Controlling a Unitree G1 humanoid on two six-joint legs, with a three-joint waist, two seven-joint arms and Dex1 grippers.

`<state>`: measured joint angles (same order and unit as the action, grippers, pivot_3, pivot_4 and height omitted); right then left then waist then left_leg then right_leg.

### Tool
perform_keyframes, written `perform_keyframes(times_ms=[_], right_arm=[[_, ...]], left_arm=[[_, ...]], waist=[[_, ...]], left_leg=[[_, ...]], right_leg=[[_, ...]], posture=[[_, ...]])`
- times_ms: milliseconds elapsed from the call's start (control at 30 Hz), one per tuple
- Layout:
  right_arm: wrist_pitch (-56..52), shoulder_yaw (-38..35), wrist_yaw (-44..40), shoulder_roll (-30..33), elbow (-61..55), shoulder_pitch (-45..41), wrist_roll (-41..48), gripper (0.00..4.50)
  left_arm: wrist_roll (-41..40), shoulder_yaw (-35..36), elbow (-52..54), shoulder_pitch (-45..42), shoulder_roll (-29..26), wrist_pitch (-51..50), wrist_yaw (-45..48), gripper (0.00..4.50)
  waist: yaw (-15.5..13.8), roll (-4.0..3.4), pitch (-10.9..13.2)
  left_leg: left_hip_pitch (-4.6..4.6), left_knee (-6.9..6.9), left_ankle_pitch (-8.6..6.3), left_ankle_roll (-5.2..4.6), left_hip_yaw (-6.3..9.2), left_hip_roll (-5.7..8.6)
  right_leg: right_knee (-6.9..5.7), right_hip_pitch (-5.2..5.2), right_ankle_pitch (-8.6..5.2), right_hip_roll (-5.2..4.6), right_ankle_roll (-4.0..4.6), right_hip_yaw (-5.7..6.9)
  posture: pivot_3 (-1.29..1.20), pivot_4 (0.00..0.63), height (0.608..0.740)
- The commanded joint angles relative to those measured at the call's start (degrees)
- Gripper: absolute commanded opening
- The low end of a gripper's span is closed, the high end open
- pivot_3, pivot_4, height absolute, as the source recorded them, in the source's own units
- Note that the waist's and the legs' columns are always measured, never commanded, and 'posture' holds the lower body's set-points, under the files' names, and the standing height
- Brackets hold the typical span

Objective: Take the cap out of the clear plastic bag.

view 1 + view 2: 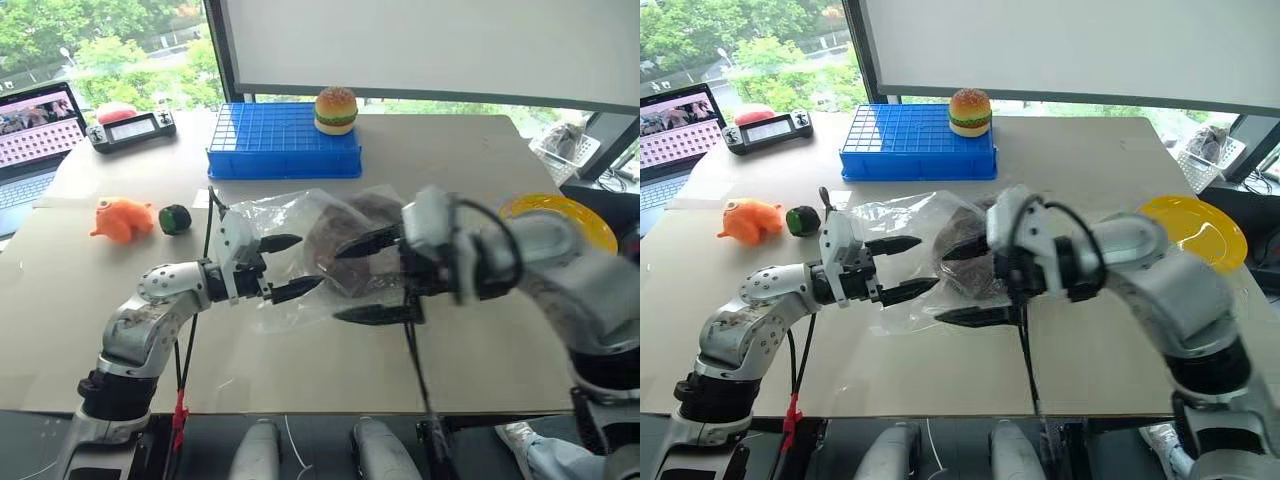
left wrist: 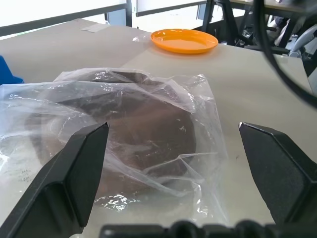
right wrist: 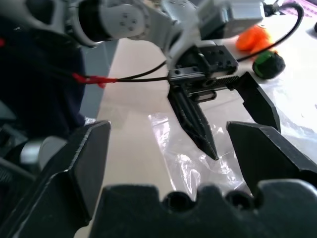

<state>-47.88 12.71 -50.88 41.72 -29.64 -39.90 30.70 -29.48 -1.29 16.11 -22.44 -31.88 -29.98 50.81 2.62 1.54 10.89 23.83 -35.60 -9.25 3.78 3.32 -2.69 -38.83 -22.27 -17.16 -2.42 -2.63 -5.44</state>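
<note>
The clear plastic bag (image 1: 268,212) lies crumpled in the middle of the table. The dark brown cap (image 1: 968,258) is inside it, toward its right end, and the left wrist view looks through the film at the cap (image 2: 143,129). My left gripper (image 1: 308,262) is open and level at the bag's left part, pointing right. My right gripper (image 1: 340,283) is open too, facing it over the cap's near side, with nothing held. In the right wrist view, the left gripper's fingers (image 3: 198,124) hover just above the bag's edge (image 3: 173,148).
A blue crate (image 1: 280,140) with a toy burger (image 1: 336,110) stands at the back. An orange plush toy (image 1: 122,218) and a green-and-black ball (image 1: 175,218) lie to the left, a yellow plate (image 1: 575,215) to the right. A laptop (image 1: 30,140) and a controller (image 1: 132,128) are at far left.
</note>
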Motion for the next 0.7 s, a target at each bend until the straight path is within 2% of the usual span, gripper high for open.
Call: perform_keyframes(times_ms=[33,233,433,700], right_arm=[[0.7,2.4,6.6,1.2,4.0,0.0,-9.4,4.46],[4.6,8.6,4.6,8.4,7.5,4.8,-19.2,4.46],[5.0,8.9,2.6,8.4,9.8,7.0,-20.8,4.46],[8.0,11.3,3.7,2.4,18.9,3.4,-26.8,4.46]], left_arm=[[-0.5,0.1,1.1,-1.0,0.1,0.5,0.4,4.50],[-0.6,0.3,1.9,-0.4,-0.1,0.6,0.3,4.50],[-0.5,0.5,2.4,0.7,-1.1,1.5,1.8,4.50],[-1.6,2.3,3.8,3.8,-5.0,1.3,5.8,4.50]], waist=[[-0.2,0.00,0.0],[-0.8,0.00,0.0],[0.0,0.00,0.0],[0.0,0.00,0.0]], left_leg=[[0.06,-0.04,0.00,0.00,0.00,0.00],[0.45,-0.13,-0.18,-0.27,0.01,0.02],[0.46,-0.14,-0.27,-0.44,0.00,0.01],[0.39,-0.17,-0.28,-0.44,-0.01,0.01]], right_leg=[[0.00,-0.03,0.00,0.00,0.00,0.00],[0.19,-0.20,0.16,-0.03,0.28,0.05],[0.26,-0.20,0.17,-0.02,0.29,0.03],[0.26,-0.13,0.15,-0.02,0.25,0.04]], posture=[[0.00,0.150,0.735],[0.00,0.150,0.735],[0.00,0.150,0.735],[0.00,0.150,0.735]])
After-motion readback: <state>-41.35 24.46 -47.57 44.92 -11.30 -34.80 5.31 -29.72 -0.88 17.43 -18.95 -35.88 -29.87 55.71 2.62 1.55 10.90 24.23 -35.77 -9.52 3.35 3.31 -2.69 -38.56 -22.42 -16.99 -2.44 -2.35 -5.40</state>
